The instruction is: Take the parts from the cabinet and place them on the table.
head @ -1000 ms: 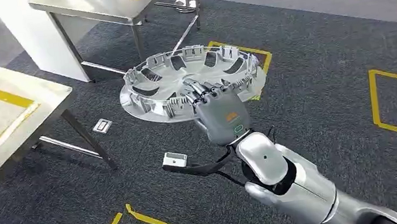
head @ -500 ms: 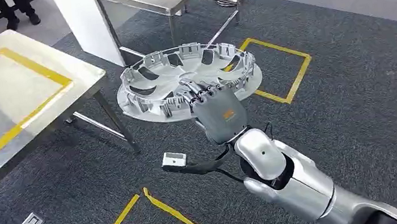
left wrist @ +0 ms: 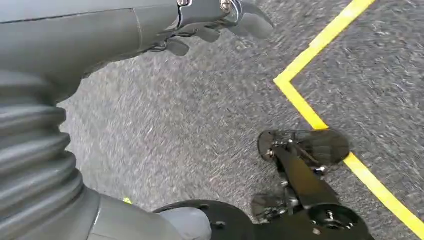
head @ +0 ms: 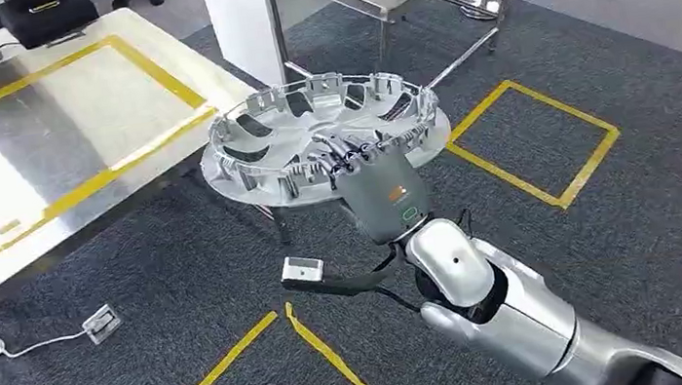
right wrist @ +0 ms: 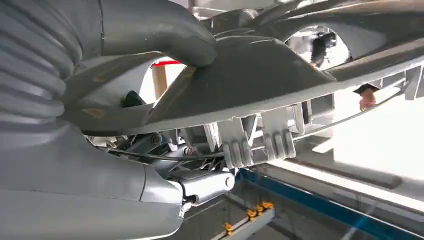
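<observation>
1 hand, the right hand (head: 378,188), carries the load: its fingers (head: 349,157) are curled over the near rim of the wheel cover (head: 325,135) at centre frame, and in the right wrist view the thumb (right wrist: 165,35) presses the cover's other face, so the rim is pinched. The cover hangs in the air above the carpet (head: 619,247), roughly level, just beside the corner of the steel surface (head: 56,139) at upper left. It looks like light, thin moulded plastic, stiff but prone to flex, with brittle clips around the edge. A solid rim section between clips seems the safest hold. The left hand (left wrist: 215,22) hangs over the carpet, fingers loosely apart, holding nothing.
</observation>
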Controlling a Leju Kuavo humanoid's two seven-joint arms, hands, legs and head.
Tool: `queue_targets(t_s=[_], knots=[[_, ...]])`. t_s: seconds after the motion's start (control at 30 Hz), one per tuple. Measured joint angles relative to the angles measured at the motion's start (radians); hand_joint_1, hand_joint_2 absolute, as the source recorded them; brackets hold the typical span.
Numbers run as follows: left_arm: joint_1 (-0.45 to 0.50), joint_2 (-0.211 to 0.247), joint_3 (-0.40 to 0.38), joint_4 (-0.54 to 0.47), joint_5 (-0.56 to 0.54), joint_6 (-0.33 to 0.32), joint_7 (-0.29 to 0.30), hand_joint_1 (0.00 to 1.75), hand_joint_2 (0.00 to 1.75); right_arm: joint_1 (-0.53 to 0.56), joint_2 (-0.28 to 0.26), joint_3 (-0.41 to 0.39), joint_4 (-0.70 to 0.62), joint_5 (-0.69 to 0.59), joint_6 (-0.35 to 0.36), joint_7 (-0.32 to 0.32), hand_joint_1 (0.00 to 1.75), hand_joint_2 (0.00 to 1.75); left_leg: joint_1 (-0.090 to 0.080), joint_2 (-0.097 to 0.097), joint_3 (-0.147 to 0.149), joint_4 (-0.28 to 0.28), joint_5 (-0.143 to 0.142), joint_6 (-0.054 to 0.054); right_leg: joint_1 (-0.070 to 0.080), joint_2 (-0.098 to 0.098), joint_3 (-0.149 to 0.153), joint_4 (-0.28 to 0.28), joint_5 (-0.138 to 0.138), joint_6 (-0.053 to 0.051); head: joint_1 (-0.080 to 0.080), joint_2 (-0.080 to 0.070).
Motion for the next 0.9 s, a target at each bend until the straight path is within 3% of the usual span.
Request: queue_targets(t_s=[0.03,0.1,0.17,0.2,0.23,0.27,0.33,0.37,0.4,0.47,0.5,0.53,0.57,0.67,0.7,0.73,0.77,0.83,0.87,0.9], knots=[[-0.002,0.0,0.0,0.0,0.001,0.0,0.0,0.0,1.75,-0.002,-0.001,0.0,0.0,0.0,0.0,0.0,1.75,1.75,-0.004,-0.011,-0.007,0.004,0.002,-0.01,0.0,0.043,0.011,-0.029,-0.018,-0.001,-0.001,0.0],[-0.001,0.0,0.0,0.0,0.002,0.0,-0.002,0.0,1.75,-0.004,-0.001,0.0,0.0,0.0,-0.002,-0.001,1.75,1.75,0.001,-0.034,-0.015,-0.004,0.011,-0.027,0.004,0.025,0.007,-0.031,-0.014,-0.009,0.0,0.0],[0.005,0.0,0.0,0.0,0.002,0.0,-0.003,0.0,1.75,-0.006,-0.001,0.0,0.0,0.0,-0.002,-0.001,1.75,1.75,0.003,-0.059,-0.019,-0.014,0.022,-0.044,0.003,0.0,0.014,-0.038,-0.007,-0.025,0.0,0.0],[0.007,0.002,0.0,0.0,0.002,0.0,-0.003,0.0,1.75,-0.008,0.0,0.0,0.0,0.0,-0.001,0.0,1.75,1.75,0.003,-0.016,-0.025,-0.004,0.016,-0.043,-0.001,-0.016,0.017,-0.045,-0.001,-0.035,0.0,0.0],[0.007,0.001,0.0,0.0,0.002,0.0,-0.003,0.0,1.75,-0.008,0.0,0.0,-0.001,0.001,-0.002,0.001,1.75,1.75,-0.007,0.047,-0.04,0.026,-0.008,-0.045,0.001,-0.025,0.018,-0.047,0.001,-0.043,-0.011,0.0],[0.003,0.0,0.0,0.0,0.002,0.0,-0.003,0.0,1.75,-0.011,0.0,0.0,-0.001,0.001,-0.002,0.001,1.75,1.75,-0.007,0.076,-0.07,0.091,-0.047,-0.047,0.004,-0.038,0.017,-0.047,0.0,-0.046,-0.012,0.0],[-0.002,-0.002,0.0,0.0,0.003,0.0,-0.005,0.0,1.75,-0.011,0.0,-0.001,-0.001,0.002,-0.002,0.001,1.75,1.75,-0.005,0.091,-0.14,0.25,-0.116,-0.05,0.009,-0.069,0.017,-0.046,-0.002,-0.05,-0.012,0.0],[-0.001,-0.002,0.0,0.0,0.004,0.0,-0.005,0.0,1.75,-0.011,0.0,0.0,-0.001,0.002,-0.002,0.0,1.75,1.75,-0.005,0.092,-0.157,0.292,-0.123,-0.05,0.01,-0.083,0.017,-0.045,-0.003,-0.051,-0.012,0.0],[0.0,-0.002,0.0,0.0,0.005,0.0,-0.005,0.0,1.75,-0.011,0.0,0.0,-0.001,0.002,-0.002,0.0,1.75,1.75,-0.005,0.092,-0.149,0.283,-0.109,-0.05,0.011,-0.096,0.018,-0.044,-0.004,-0.052,-0.012,0.0],[0.002,-0.002,0.0,0.0,0.005,0.0,-0.005,0.0,1.75,-0.011,0.0,0.0,-0.001,0.002,-0.002,0.0,1.75,1.75,-0.007,0.107,-0.067,0.142,-0.037,-0.044,0.012,-0.12,0.019,-0.041,-0.008,-0.049,-0.012,0.0],[0.002,-0.002,0.0,0.0,0.005,0.0,-0.005,0.0,1.75,-0.011,0.001,0.0,-0.001,0.002,-0.002,0.001,1.75,1.75,-0.01,0.138,-0.012,0.048,-0.004,-0.038,0.013,-0.132,0.022,-0.039,-0.012,-0.044,-0.012,0.0],[-0.001,-0.002,0.0,0.0,0.005,0.0,-0.006,0.0,1.75,-0.011,0.001,0.0,-0.001,0.002,-0.003,0.001,1.75,1.75,-0.024,0.186,0.01,0.007,-0.024,-0.028,0.02,-0.143,0.022,-0.038,-0.016,-0.039,-0.013,0.0],[-0.001,-0.003,0.0,0.0,0.005,0.001,-0.006,0.0,1.75,-0.012,0.001,0.0,-0.001,0.002,-0.003,0.003,1.75,1.75,-0.02,0.165,0.009,0.002,-0.014,-0.014,0.024,-0.149,0.021,-0.035,-0.017,-0.034,-0.01,0.0],[0.007,-0.003,0.0,0.0,0.006,0.005,-0.006,0.0,1.75,-0.02,0.006,0.002,-0.002,0.002,0.001,0.0,1.75,1.75,-0.024,0.133,-0.001,0.003,-0.011,0.0,0.025,-0.177,0.027,-0.04,-0.016,-0.02,-0.01,0.0],[0.008,-0.004,0.0,0.0,0.006,0.005,-0.006,0.0,1.75,-0.023,0.008,0.002,-0.002,0.002,0.003,0.002,1.75,1.75,-0.014,0.122,0.005,-0.005,-0.005,0.009,0.023,-0.171,0.027,-0.037,-0.026,-0.011,-0.01,0.0],[0.009,-0.005,0.0,0.0,0.006,0.006,-0.006,0.0,1.75,-0.025,0.008,0.002,-0.003,0.001,0.004,0.003,1.75,1.75,-0.012,0.113,0.005,-0.007,-0.003,0.011,0.018,-0.115,0.019,-0.014,-0.045,-0.005,-0.007,0.0],[0.007,-0.004,0.001,0.0,0.006,0.006,-0.006,0.0,1.75,-0.026,0.008,0.002,-0.003,0.001,0.003,0.003,1.75,1.75,-0.011,0.103,0.003,-0.007,-0.001,0.017,0.015,-0.077,-0.008,0.046,-0.08,-0.002,-0.004,0.0],[0.003,-0.004,0.0,0.0,0.006,0.006,-0.006,0.0,1.75,-0.02,0.006,0.002,-0.003,0.001,0.003,0.003,1.75,1.75,-0.011,0.077,-0.002,-0.006,0.001,0.021,0.013,-0.054,-0.083,0.2,-0.145,0.003,-0.003,0.0],[0.003,-0.004,0.001,0.0,0.006,0.006,-0.005,0.0,1.75,-0.016,0.006,0.002,-0.003,0.001,0.003,0.003,1.75,1.75,-0.012,0.064,-0.003,-0.006,0.002,0.021,0.014,-0.053,-0.11,0.25,-0.154,0.004,-0.003,0.0],[0.004,-0.004,0.001,0.0,0.006,0.006,-0.003,0.0,1.75,-0.012,0.006,0.003,-0.002,0.0,0.004,0.004,1.75,1.75,-0.012,0.049,-0.004,-0.006,0.003,0.02,0.013,-0.053,-0.115,0.252,-0.139,0.005,-0.002,0.0]])
